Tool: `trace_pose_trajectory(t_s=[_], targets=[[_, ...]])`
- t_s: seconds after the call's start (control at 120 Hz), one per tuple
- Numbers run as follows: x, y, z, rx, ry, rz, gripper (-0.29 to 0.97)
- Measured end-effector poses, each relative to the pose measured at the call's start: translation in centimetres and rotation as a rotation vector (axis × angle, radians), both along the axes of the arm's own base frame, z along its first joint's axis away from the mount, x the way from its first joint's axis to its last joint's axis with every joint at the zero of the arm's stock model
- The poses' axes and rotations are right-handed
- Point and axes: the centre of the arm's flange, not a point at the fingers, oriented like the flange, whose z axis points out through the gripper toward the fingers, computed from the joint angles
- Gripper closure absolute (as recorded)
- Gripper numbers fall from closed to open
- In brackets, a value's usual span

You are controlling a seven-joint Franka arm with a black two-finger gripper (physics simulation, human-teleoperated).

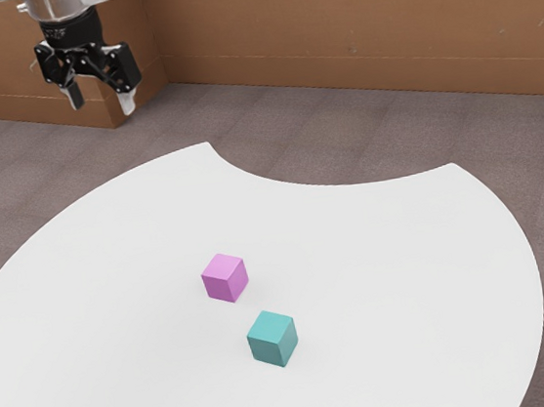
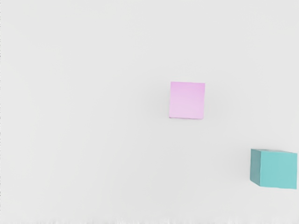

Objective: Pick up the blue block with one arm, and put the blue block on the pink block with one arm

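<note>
Blue block (image 1: 273, 338), teal in shade, sits on the white table (image 1: 408, 276) near the pink block (image 1: 224, 277), untouched, since the gripper (image 1: 99, 95) hangs high above, fingers spread and empty

black pincer (image 1: 100, 101) high at the exterior view's upper left, tips downward, both fingers spread well apart

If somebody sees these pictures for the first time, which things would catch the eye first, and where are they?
On the white table, a small pink cube sits near the middle and a small blue-green cube lies just beside it, nearer the camera, not touching. The black two-finger hand hangs open high at the exterior view's upper left, far from both cubes.
</note>
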Motion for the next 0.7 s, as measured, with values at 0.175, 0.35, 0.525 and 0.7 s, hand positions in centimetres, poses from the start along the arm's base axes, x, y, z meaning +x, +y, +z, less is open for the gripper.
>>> trace_pose_trajectory(t_s=[0.175,0.35,0.525,0.7], targets=[[-0.2,-0.1,-0.1,0.007,0.018,0.022,0.0],[-1.7,-0.3,6.0,0.006,-0.086,0.039,0.0],[-2.1,-1.2,7.8,0.0,-0.088,0.037,0.0],[-1.7,-9.2,5.6,-0.008,-0.024,-0.105,0.0]])
